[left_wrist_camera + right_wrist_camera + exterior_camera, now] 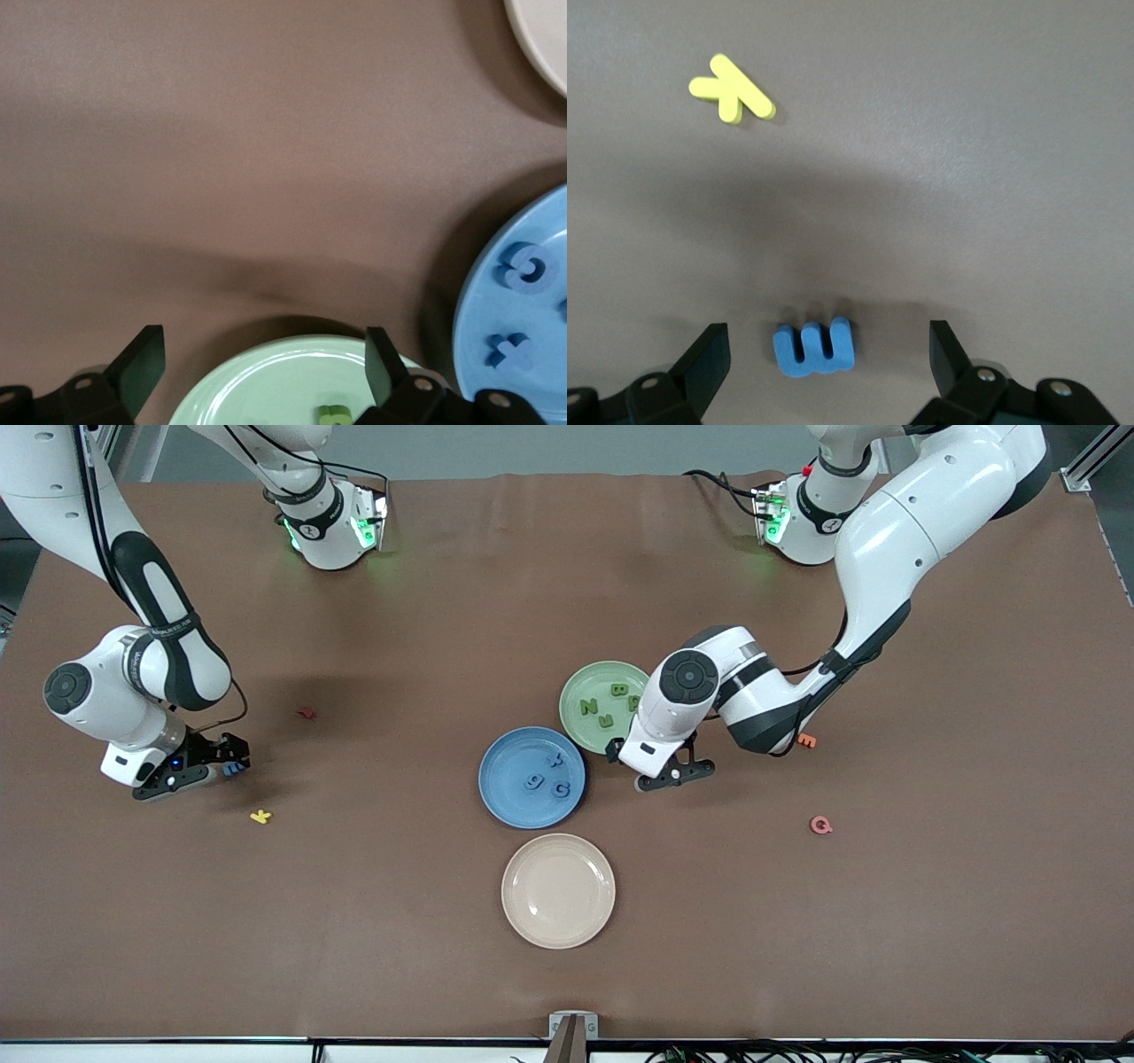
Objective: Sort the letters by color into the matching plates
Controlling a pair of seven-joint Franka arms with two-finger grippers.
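Both grippers open wide — one blue letter not yet on its plate.

The blue plate [532,777] sits mid-table with three blue letters [547,776] on it. Touching it, farther from the front camera, is the green plate [595,691] with four green letters [608,705]. The left gripper [660,766] hangs over the green plate's near edge, fingers spread, holding nothing. Well away from the blue plate, toward the right arm's end, the right gripper [824,363] is low with fingers apart around the last blue letter [814,348] — the letter lies flat on the table [372,921], near a yellow letter [260,816].

Left end effector [673,772] and right end effector [189,769] both spread wide, the right one low.
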